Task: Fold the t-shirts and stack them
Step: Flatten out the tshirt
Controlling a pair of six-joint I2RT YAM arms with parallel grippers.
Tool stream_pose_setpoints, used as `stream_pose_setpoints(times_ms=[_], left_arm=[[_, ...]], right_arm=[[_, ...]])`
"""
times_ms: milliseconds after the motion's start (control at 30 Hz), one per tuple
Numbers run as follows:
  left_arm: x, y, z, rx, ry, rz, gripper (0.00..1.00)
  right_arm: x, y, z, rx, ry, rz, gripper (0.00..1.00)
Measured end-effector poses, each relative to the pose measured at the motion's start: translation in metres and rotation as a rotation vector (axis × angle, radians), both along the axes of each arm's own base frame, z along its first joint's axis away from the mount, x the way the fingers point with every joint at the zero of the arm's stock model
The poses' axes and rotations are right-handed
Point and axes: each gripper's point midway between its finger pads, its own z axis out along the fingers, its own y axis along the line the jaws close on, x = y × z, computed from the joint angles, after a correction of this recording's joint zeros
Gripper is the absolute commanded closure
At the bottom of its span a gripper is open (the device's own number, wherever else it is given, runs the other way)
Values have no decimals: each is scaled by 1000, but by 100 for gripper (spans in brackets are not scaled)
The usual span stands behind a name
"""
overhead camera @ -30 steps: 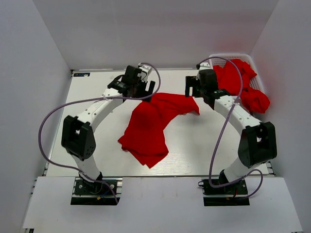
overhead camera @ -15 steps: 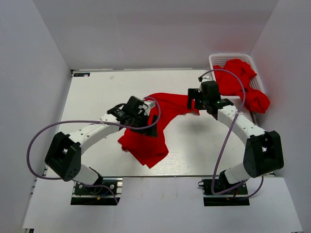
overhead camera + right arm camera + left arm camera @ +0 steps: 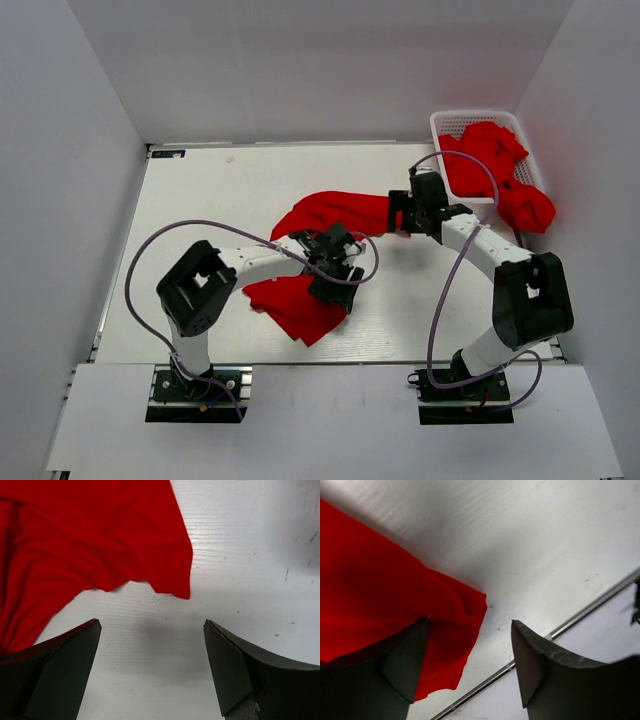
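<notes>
One t-shirt is found crumpled mid-counter, and more t-shirts are heaped in the far-right basket. The left hand and right hand are released, with nothing gripped. If they were closed here, only a bunched edge might be caught, and a skewed fold would be risked.

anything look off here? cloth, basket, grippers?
The t-shirt on the table lies bunched and twisted, not flat. Red shirts overflow the white basket, one hanging over its near side. Left gripper and right gripper are open, holding nothing.
</notes>
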Motion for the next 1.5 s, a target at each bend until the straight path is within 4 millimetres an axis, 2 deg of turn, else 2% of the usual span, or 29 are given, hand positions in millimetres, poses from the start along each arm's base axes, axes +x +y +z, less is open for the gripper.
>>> stream_pose_setpoints(times_ms=[100,133,200,233,267,300,433,500,667,767,833,933,1133,1200,1233,1333,1400,1500], left_arm=[[-4,2,-12,69,8,11,36],[-5,3,-14,87,7,17,48],[-2,7,-18,126,1,42,62],[0,8,-19,143,-4,57,85],[2,11,-20,162,-10,73,95],[4,13,-21,177,-19,86,100],[15,20,-17,213,-55,137,100],[20,22,-7,204,-83,161,100],[35,28,55,114,-232,221,100],[44,36,84,92,-302,259,100],[50,42,94,108,-333,284,100],[56,54,96,156,-353,314,100],[61,80,94,250,-370,372,100],[65,87,96,273,-383,402,100],[67,90,97,284,-391,415,100],[74,98,102,306,-414,453,100],[79,104,107,319,-436,478,100],[93,110,127,324,-497,527,100]], right_arm=[[3,-5,1,0,-6,-19,11],[3,-7,1,0,-6,-25,11],[4,-10,1,2,-6,-34,11],[5,-11,1,4,-7,-37,11],[5,-12,0,5,-8,-39,11],[6,-13,-1,5,-11,-36,11],[4,-12,-7,-4,-13,19,11],[4,-10,-9,-15,-16,65,11],[10,-3,-24,-66,-8,201,11],[18,-2,-36,-102,10,251,11],[26,-1,-40,-119,11,276,12],[40,4,-42,-125,8,310,16],[63,14,-47,-115,-5,327,36],[63,15,-53,-111,7,330,58],[62,15,-57,-107,17,327,73],[61,16,-63,-103,33,335,100],[60,17,-65,-93,38,337,100],[61,16,-60,-94,29,318,100]])
